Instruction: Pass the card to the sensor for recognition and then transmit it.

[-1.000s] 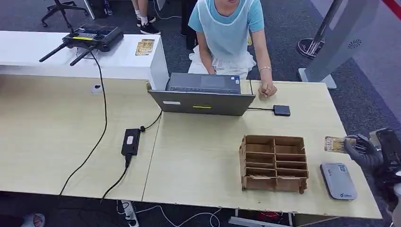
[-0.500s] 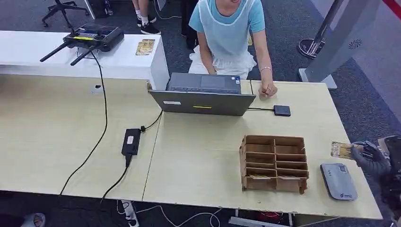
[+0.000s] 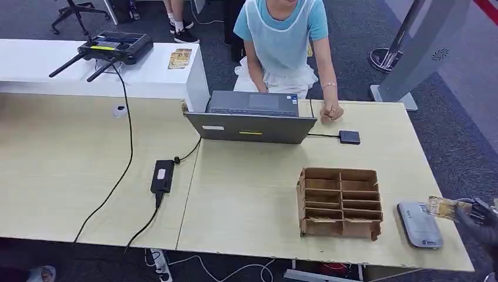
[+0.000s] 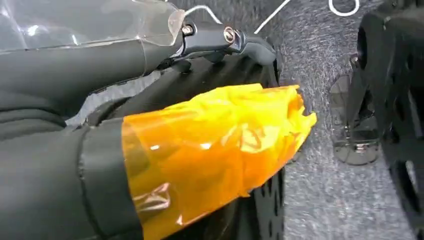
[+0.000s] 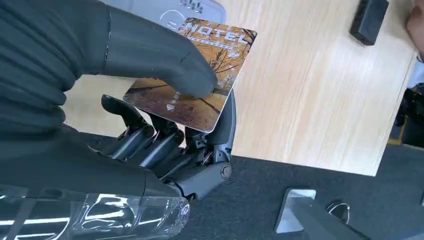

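Observation:
A brown hotel card (image 3: 441, 207) is pinched between the thumb and fingers of my right hand (image 3: 478, 217) at the table's right edge. It hovers at the far right corner of the grey sensor pad (image 3: 419, 224). In the right wrist view the card (image 5: 192, 75) sits under the thumb, its free end reaching toward the sensor (image 5: 170, 9). My left hand (image 4: 200, 150), with orange tape round its thumb, hangs over dark carpet and holds nothing.
A cardboard slot organiser (image 3: 339, 202) stands just left of the sensor. Behind it are a laptop (image 3: 252, 117), a small black box (image 3: 350, 137) and a person with a hand (image 3: 330, 111) on the table. A power brick (image 3: 162, 175) with cables lies at the centre left.
My right hand has carried the card down toward the table's near edge and to the right, from beside the organiser's far corner to the sensor's far right corner.

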Tool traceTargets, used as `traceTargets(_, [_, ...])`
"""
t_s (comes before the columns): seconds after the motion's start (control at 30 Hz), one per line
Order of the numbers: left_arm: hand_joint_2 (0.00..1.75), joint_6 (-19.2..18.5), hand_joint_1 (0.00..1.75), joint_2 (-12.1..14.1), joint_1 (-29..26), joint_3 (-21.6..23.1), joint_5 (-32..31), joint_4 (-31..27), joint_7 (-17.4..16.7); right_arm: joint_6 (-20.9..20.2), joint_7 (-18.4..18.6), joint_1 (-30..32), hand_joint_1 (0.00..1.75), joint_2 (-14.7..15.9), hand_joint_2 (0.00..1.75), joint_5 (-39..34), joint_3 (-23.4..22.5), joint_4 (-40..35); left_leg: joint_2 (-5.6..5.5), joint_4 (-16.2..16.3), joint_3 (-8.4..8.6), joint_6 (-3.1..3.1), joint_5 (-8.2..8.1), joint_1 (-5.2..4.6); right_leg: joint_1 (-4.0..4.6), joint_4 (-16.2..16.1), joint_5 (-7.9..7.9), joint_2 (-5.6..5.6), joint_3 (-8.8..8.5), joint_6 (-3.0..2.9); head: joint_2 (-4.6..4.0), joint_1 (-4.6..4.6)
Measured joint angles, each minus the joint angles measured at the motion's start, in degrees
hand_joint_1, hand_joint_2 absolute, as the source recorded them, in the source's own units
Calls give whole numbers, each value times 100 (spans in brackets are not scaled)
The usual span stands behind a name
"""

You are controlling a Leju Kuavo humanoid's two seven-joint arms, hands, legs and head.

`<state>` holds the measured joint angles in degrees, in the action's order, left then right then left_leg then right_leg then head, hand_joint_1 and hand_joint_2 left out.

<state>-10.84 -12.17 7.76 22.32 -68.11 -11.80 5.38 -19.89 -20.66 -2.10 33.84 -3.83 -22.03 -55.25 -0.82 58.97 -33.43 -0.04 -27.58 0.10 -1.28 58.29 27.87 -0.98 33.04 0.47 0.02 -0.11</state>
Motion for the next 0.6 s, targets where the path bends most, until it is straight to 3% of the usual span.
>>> traceTargets(0.13, [0, 0, 0, -7, -15, -212, 130, 0, -39, -19, -4, 75, 175, -68, 175, 59, -135, -48, 13, 0, 9, 0, 0, 0, 0, 0, 0, 10, -1, 0, -2, 0])
traceTargets(0.23, [0, 48, 0, -30, -16, -572, 750, 0, -266, -153, -85, 221, 175, -153, 175, 144, -317, -120, 12, 0, 13, 4, -2, 0, 0, 0, 0, 7, -5, 0, -2, -2])
traceTargets(0.47, [0, 761, 0, -179, -46, -2272, 2755, 0, -997, -862, -133, 877, 175, -571, 175, 575, -1124, -899, 17, -4, 12, 4, -12, 0, 1, 0, 4, 10, -6, -2, 0, -4])
traceTargets(0.6, [0, 975, 0, -240, -66, -3089, 3163, -9, -1137, -1100, -83, 1140, 175, -879, 175, 818, -1513, -1410, 39, -6, 15, 0, -17, 0, 1, 0, 9, 22, -7, 1, -2, -13])
